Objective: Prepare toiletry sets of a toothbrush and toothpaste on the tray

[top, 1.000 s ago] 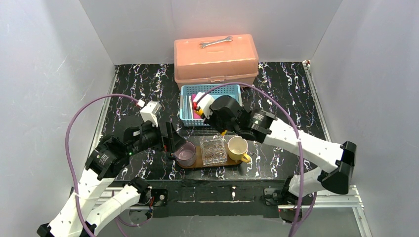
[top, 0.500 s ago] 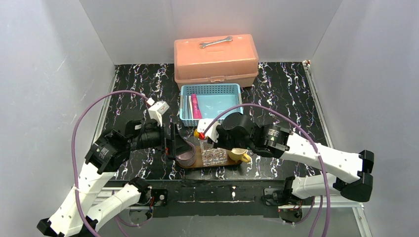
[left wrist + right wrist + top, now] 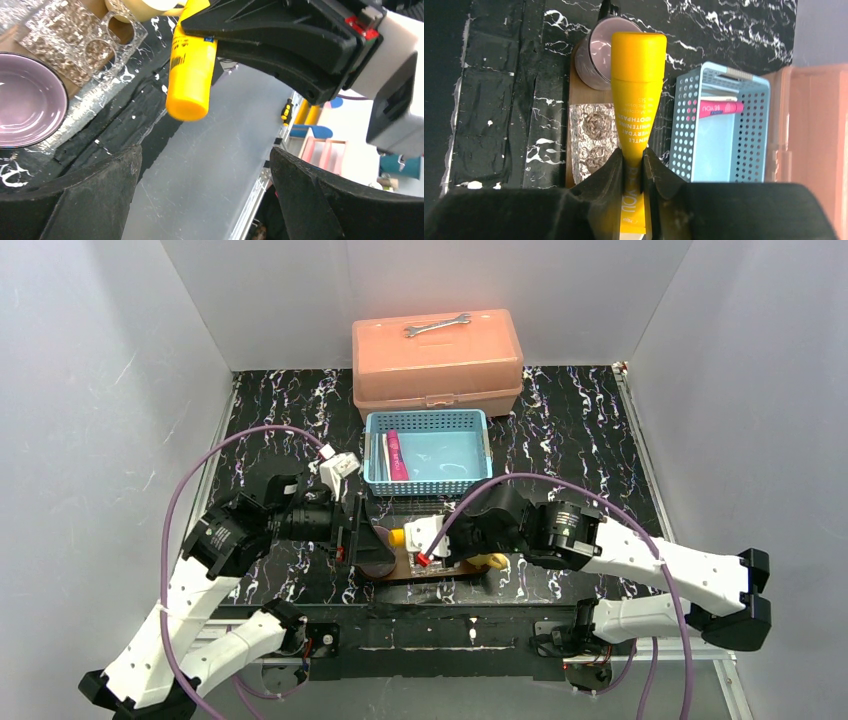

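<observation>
Room: white walls close in three sides of a black, white-veined bench.
Right claw: clenched on the flat tail of the yellow toothpaste, bottom centre of its wrist view.
Yellow tube: held off the bench, with the cap end pointing up the frame. In the picture it lies across the purple cup and the clear textured holder. Overhead, its cap shows at lower centre, between the two claws.
Left claw: released, its fingers spread wide across the bottom of its wrist view, with the yellow cap at upper centre.
Tray: dark-brown board at lower centre of the overhead view, by the bench's near edge. It carries the purple cup, the clear holder and a yellow cup.
Basket: light blue, mid-frame overhead, just behind the tray. The pink toothpaste and a white toothbrush lie side by side in its left part.
Box: salmon, top centre, behind the basket, with a wrench on its lid.
</observation>
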### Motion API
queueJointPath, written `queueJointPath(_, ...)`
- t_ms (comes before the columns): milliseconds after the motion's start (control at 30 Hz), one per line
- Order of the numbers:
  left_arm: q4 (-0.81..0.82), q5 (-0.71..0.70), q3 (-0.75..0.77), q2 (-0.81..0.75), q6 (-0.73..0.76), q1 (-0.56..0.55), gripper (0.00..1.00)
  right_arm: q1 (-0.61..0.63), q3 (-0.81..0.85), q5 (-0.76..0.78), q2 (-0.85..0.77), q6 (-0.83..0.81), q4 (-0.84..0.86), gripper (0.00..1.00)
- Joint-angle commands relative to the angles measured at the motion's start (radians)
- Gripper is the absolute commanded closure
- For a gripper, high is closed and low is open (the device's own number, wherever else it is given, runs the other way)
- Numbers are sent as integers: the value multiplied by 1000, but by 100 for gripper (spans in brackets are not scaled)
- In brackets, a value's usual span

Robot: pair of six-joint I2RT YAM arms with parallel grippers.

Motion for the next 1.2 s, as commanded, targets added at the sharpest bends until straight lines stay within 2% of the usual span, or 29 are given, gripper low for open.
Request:
queueJointPath(0,-20,122,19,19,4,-4,1,47,85,-30,24,-102,27,84)
queueJointPath(167,-15,161,-1,25,1,-3,1,110,128,-20,53,-157,18,83)
queueJointPath(300,-14,184,-13,17,-3,-3,2,145,158,44,80,-181,11,83)
queueJointPath(433,-14,211,-27,11,-3,-3,13,174,181,76,99,-192,10,79)
queueJointPath(700,-18,254,-57,10,13,-3,39,230,220,140,141,-204,-9,79)
queueJointPath(1067,-14,255,-104,6,38,-3,68,275,244,192,164,-213,0,78)
queueJointPath(1133,-2,257,-109,4,38,-3,76,281,248,195,170,-216,1,75)
queueJointPath(1167,4,257,-111,4,37,-3,84,284,248,195,172,-216,3,71)
